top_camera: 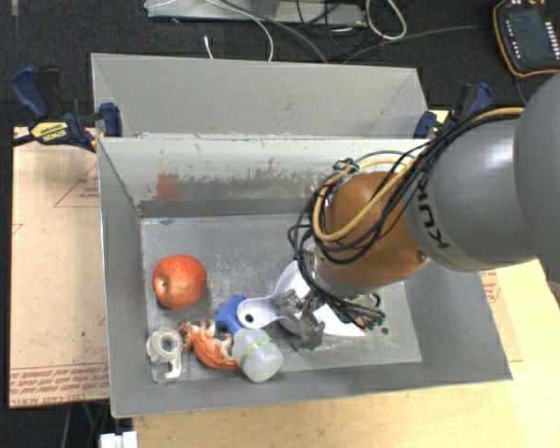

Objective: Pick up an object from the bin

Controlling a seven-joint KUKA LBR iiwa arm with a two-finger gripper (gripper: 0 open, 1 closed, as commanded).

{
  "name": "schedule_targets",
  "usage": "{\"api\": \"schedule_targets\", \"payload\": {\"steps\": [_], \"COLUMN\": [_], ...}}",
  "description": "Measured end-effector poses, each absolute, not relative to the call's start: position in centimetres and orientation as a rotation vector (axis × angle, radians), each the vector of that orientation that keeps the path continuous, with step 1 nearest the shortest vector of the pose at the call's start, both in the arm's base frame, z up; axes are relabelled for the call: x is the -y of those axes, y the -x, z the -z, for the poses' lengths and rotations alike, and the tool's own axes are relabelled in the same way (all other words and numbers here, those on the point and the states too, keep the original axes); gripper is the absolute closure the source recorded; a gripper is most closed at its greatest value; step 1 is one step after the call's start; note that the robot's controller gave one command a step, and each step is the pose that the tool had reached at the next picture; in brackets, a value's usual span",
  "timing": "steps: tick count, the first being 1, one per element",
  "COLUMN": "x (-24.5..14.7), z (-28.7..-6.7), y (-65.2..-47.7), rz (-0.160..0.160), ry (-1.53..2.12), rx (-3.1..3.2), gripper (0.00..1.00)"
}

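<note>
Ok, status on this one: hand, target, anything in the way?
Hand low in bin, over white flat piece. Blue-and-white piece and pale bottle crowd its left. Apple apart, far left.

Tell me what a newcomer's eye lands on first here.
The bulky grey robot arm with its orange wrist cover looms over the right half of the grey metal bin, reaching down to its floor. At the left lies a round red apple, alone. Along the front sits a small heap: a blue plastic piece, a crumpled orange thing and a pale rounded bottle.
</note>
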State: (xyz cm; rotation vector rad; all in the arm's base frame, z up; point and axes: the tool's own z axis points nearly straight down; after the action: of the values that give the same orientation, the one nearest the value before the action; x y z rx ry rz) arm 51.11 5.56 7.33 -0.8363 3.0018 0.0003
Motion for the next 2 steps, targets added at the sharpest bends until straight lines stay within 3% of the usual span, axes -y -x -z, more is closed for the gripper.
{"api": "schedule_targets", "payload": {"steps": [2], "x": [-5.6], "z": [-10.2], "y": [-51.2], "rz": [-0.003], "ry": [0.836], "rx": [-3.005], "gripper": [1.0]}}
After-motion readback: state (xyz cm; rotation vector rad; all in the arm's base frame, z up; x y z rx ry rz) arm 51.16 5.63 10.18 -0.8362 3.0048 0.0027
